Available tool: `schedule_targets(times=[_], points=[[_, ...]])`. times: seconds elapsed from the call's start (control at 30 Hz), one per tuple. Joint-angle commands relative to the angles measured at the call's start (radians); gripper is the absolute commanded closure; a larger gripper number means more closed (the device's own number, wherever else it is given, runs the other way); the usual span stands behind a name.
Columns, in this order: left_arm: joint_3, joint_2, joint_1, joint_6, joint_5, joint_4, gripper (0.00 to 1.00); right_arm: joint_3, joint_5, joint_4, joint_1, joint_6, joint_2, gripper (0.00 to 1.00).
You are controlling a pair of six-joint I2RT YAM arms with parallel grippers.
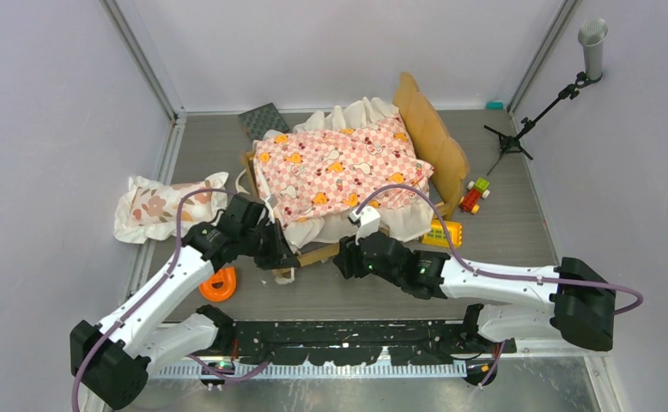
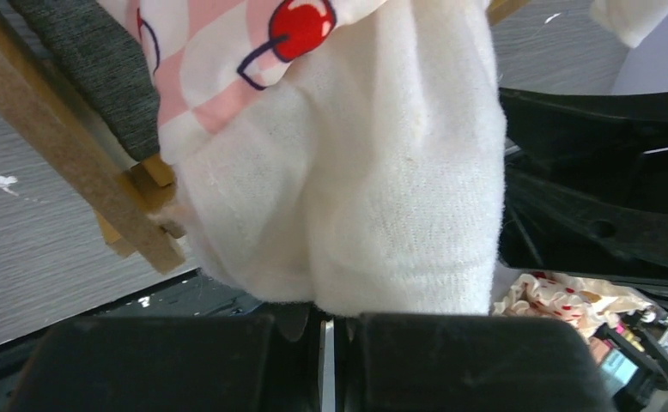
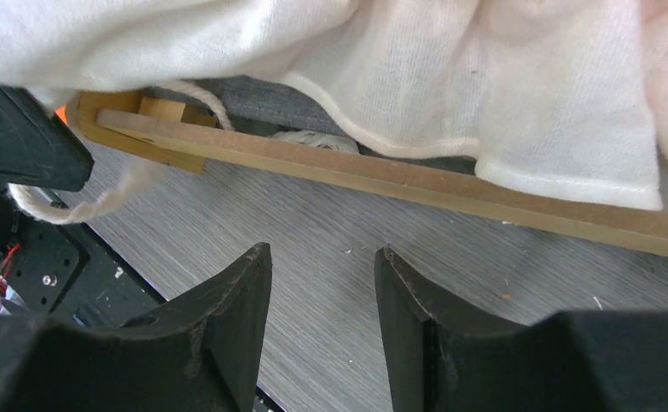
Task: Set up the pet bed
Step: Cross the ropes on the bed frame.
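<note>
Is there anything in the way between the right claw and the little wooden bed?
No, nothing visible. The right gripper is open, and only bare table lies between its fingers and the wooden rail of the pet bed. The white ruffle hangs over the rail's top, above that gap.

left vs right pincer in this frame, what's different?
The left pincer is shut, pinching the white ruffle of the pink-checkered sheet. The right pincer is open and holds nothing. The left one sits at the near left corner of the pet bed. The right one faces the bed's near side rail over bare table, not touching it. Shared: both are low at the bed's near edge.
</note>
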Motion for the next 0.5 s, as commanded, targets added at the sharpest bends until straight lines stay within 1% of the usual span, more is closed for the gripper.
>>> schedule_targets(times=[0.0, 0.17, 0.23, 0.33, 0.4, 0.47], points=[[-0.003, -0.021, 0.000, -0.051, 0.054, 0.094, 1.00, -0.026, -0.012, 0.094, 0.005, 0.012, -0.032, 0.47], [-0.007, -0.013, -0.001, -0.060, 0.076, 0.117, 1.00, -0.034, -0.015, 0.100, 0.005, 0.023, -0.027, 0.47], [-0.017, -0.011, -0.001, -0.044, 0.060, 0.106, 0.98, -0.041, -0.015, 0.102, 0.005, 0.026, -0.027, 0.47], [-0.038, -0.023, -0.001, -0.003, -0.027, 0.047, 0.88, -0.051, -0.017, 0.104, 0.005, 0.030, -0.034, 0.46], [-0.062, -0.048, -0.001, 0.015, -0.095, 0.004, 0.78, -0.059, -0.013, 0.103, 0.005, 0.032, -0.042, 0.46], [-0.092, -0.086, -0.001, 0.011, -0.132, -0.018, 0.67, -0.067, -0.010, 0.105, 0.005, 0.034, -0.047, 0.46]])
